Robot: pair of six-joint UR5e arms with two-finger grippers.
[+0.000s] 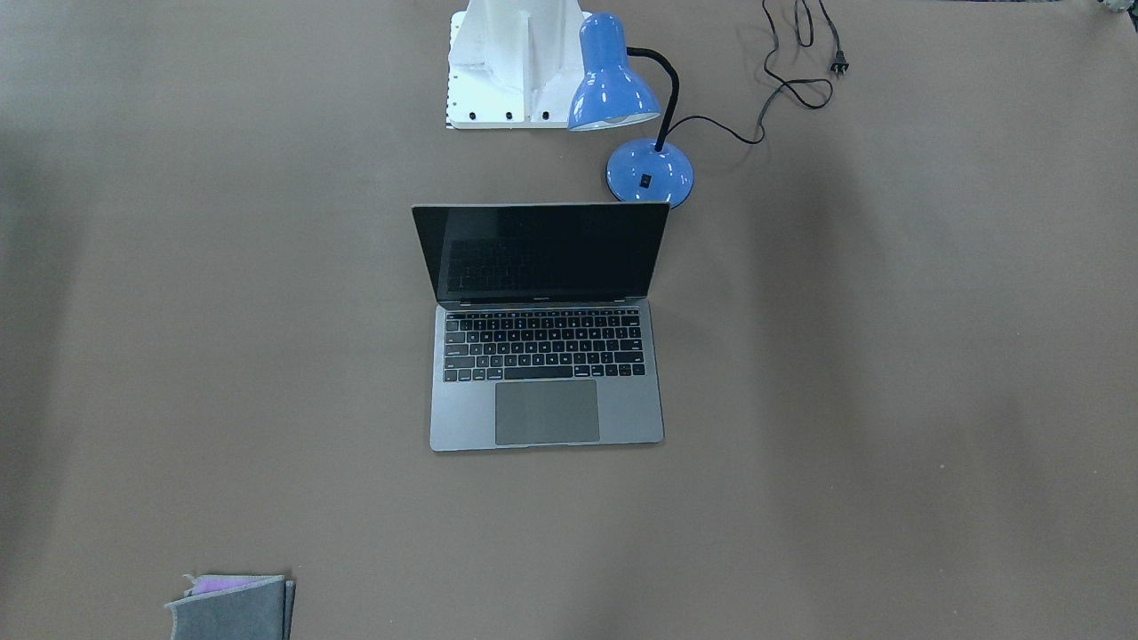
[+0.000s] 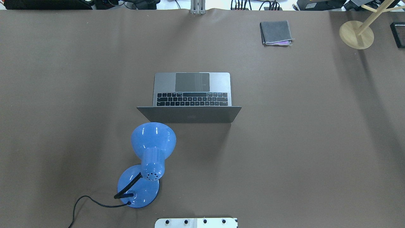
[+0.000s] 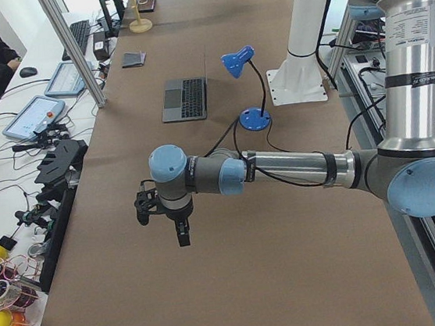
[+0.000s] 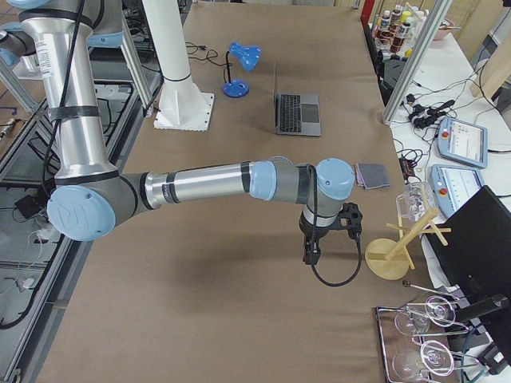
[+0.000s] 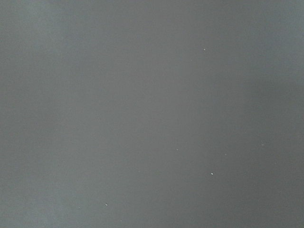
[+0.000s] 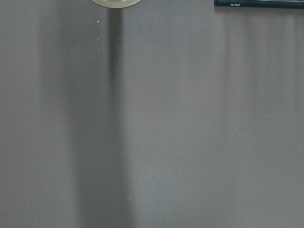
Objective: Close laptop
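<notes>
Left gripper (image 3: 183, 238) and right gripper (image 4: 311, 254) are each seen only from the worktop's ends, hung pointing straight down over bare surface. Whether their fingers are apart or together cannot be told for either.

The brown worktop (image 2: 316, 142) is spread beneath both grippers, and nothing but its plain surface is shown by the left wrist camera.

The laptop (image 2: 192, 95) is set between the two grippers, well apart from each. It is opened, with the lid stood close to upright. Its long axis, the hinge line, is laid along the worktop's length, running from one gripper's end toward the other's. The dark screen and black keyboard are turned away from the robot, the trackpad edge is pointed toward the operators' side, and the lid's back is faced toward the robot's base.

A blue desk lamp (image 2: 148, 164) is stood behind the lid, on the left gripper's side of the laptop and well apart from that gripper. Its shade is held near the lid's corner, and its black cord is trailed off with the plug (image 1: 838, 64) lying loose.

A wooden stand (image 4: 391, 257) with a round base is placed near the right gripper, and the base's rim is caught at the top edge of the right wrist view.

A folded grey cloth (image 2: 276, 32) is laid beyond that stand from the right gripper, toward the laptop.
</notes>
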